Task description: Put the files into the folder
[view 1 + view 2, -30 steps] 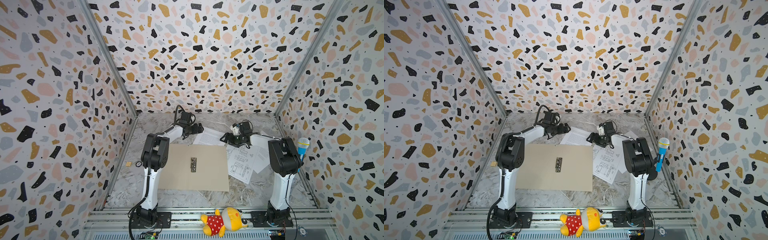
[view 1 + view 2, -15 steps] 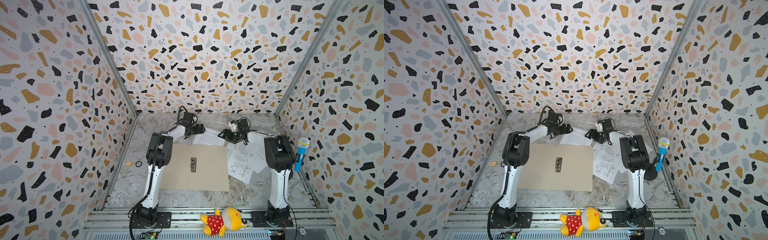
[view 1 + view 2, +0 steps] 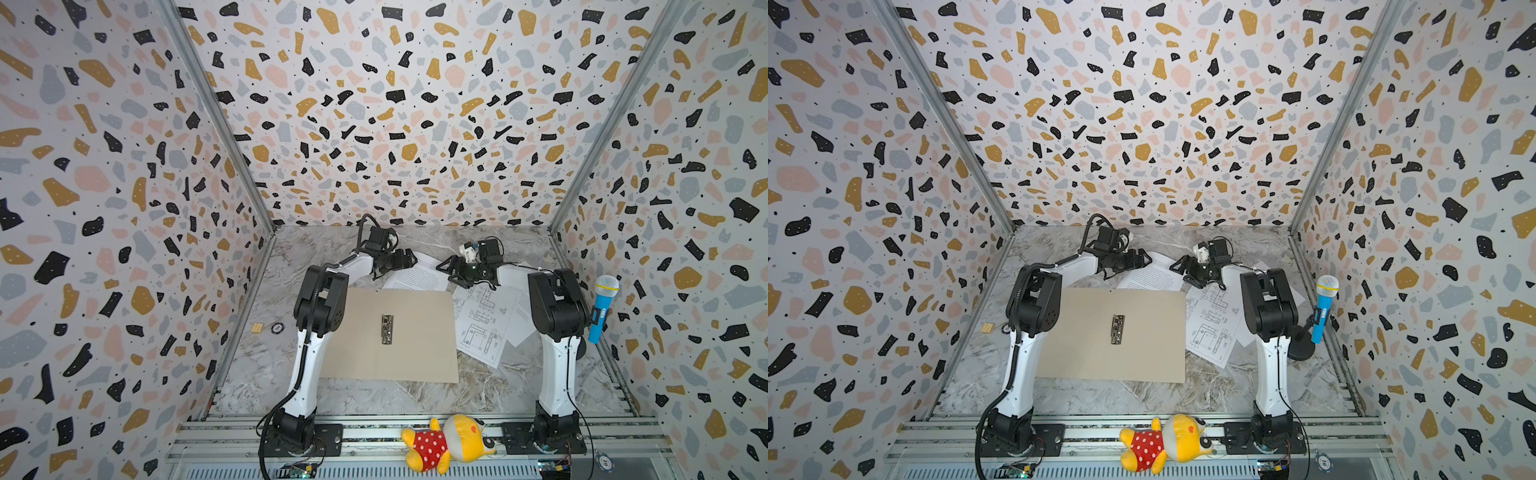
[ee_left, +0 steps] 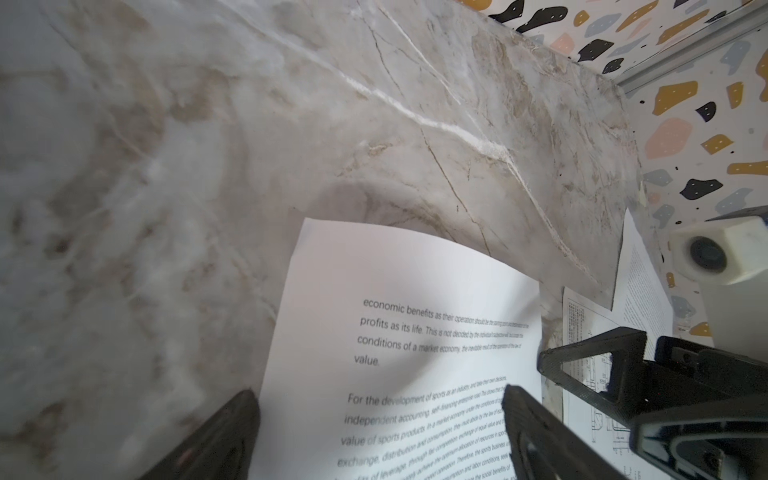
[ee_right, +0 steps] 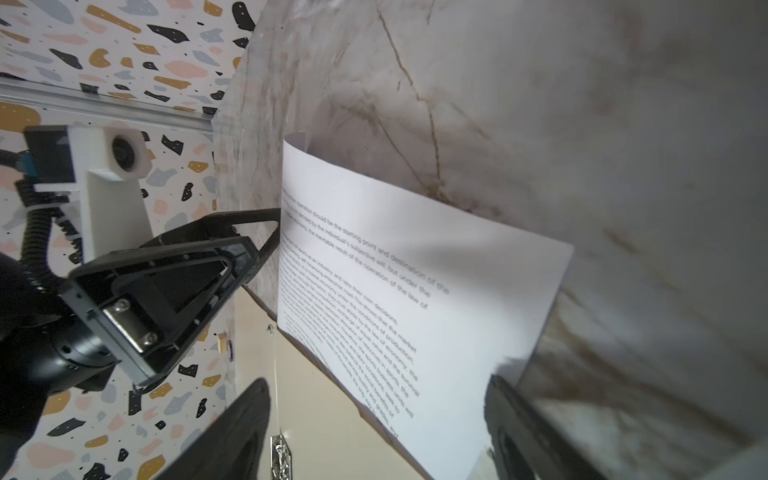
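We are holding both arms low over the far part of the grey marble table [image 3: 257,365]. Our left gripper [image 3: 410,260] is hanging with its jaws spread wide, holding nothing, at the left edge of a white sheet of printed text [image 3: 419,276]. Our right gripper [image 3: 449,272] is facing it from the sheet's right edge, also wide open and empty. We cannot tell whether either is touching the paper. That sheet is lying just beyond the far edge of the large tan cardboard folder [image 3: 415,332], which is lying open and flat with its small silver metal clip [image 3: 387,330] at the middle. A white sheet of black line drawings [image 3: 482,324] is lying just right of the folder, overlapping another white sheet [image 3: 521,328].
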